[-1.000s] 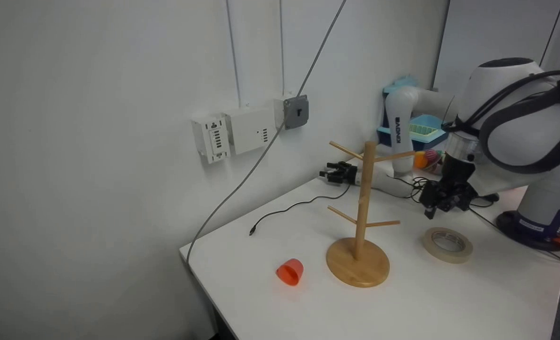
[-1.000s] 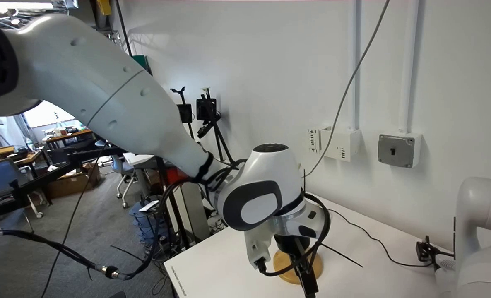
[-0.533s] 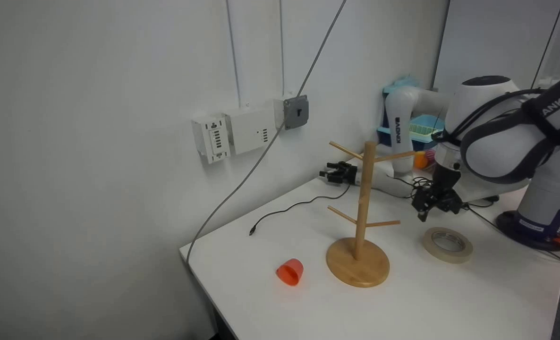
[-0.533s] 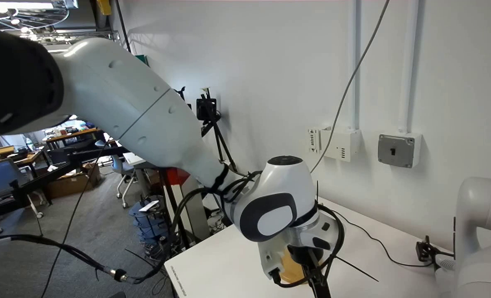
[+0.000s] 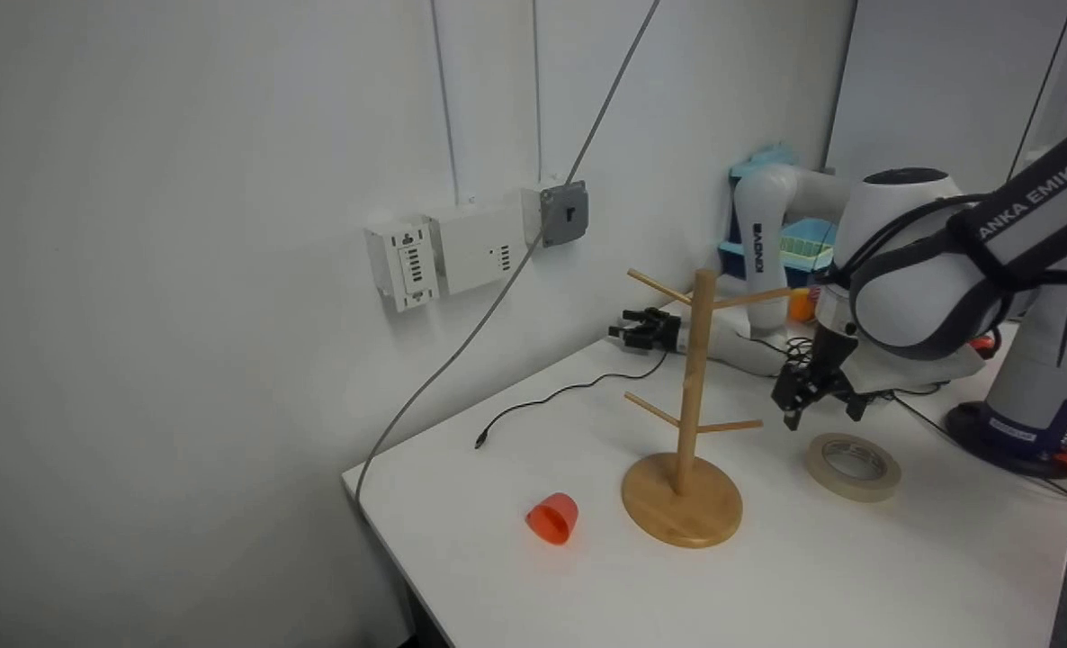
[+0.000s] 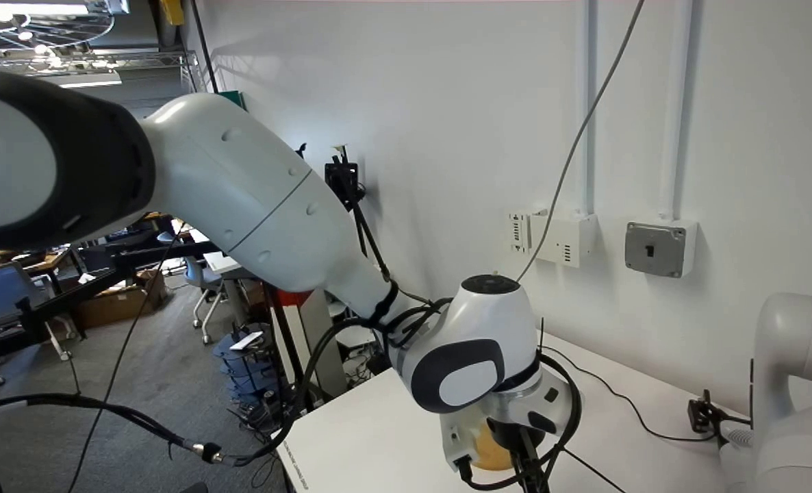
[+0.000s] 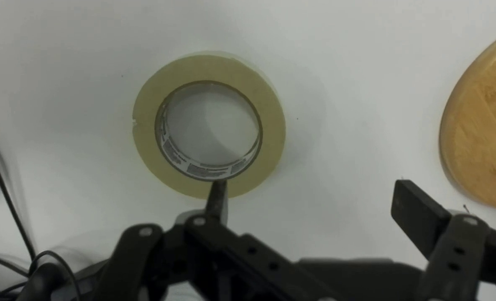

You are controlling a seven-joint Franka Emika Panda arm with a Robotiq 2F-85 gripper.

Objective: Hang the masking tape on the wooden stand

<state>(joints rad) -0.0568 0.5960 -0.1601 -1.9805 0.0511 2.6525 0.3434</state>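
Hovering with its two fingers wide apart and nothing between them, your Robotiq gripper is just above and beyond the masking tape in an exterior view, not touching it; in the wrist view, the left fingertip merely overlaps the roll's edge. The tape lies flat on the white table. Left of it in an exterior view stands the wooden mug tree, upright on its round base, every peg you can see bare. Farther left, an orange cup rests on its side, with no evident part in the job. You look to be only at the approach: grasp, lift and hanging are all undone. What seems left is to bring the fingers astride one wall of the ring, pinch, raise it, turn it on edge so its hole faces a peg, thread it on and let go.
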